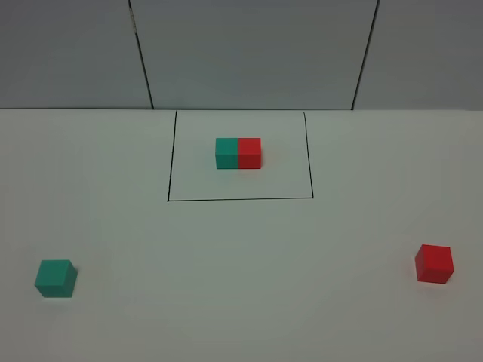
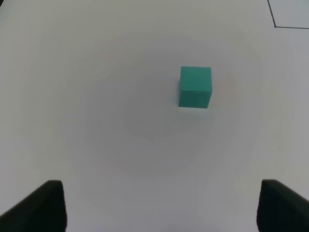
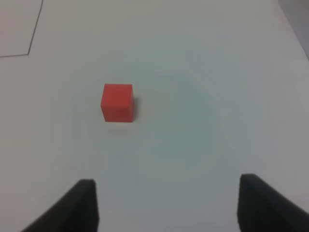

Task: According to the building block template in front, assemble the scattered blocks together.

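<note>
The building block template (image 1: pixel 238 153), a teal cube joined to a red cube, sits inside a thin black drawn rectangle at the back middle of the white table. Of the scattered blocks, the teal cube (image 1: pixel 55 277) (image 2: pixel 195 87) lies alone at the front left and the red cube (image 1: pixel 434 263) (image 3: pixel 117 102) alone at the front right. Neither arm shows in the exterior high view. My left gripper (image 2: pixel 161 208) hangs open above the table, short of the teal cube. My right gripper (image 3: pixel 166 205) is open too, short of the red cube, nothing between its fingers.
The white table (image 1: pixel 241 302) ends at a grey panelled wall (image 1: pixel 249 53) behind the rectangle. A corner of the black rectangle line (image 2: pixel 276 25) (image 3: pixel 30 52) shows in each wrist view.
</note>
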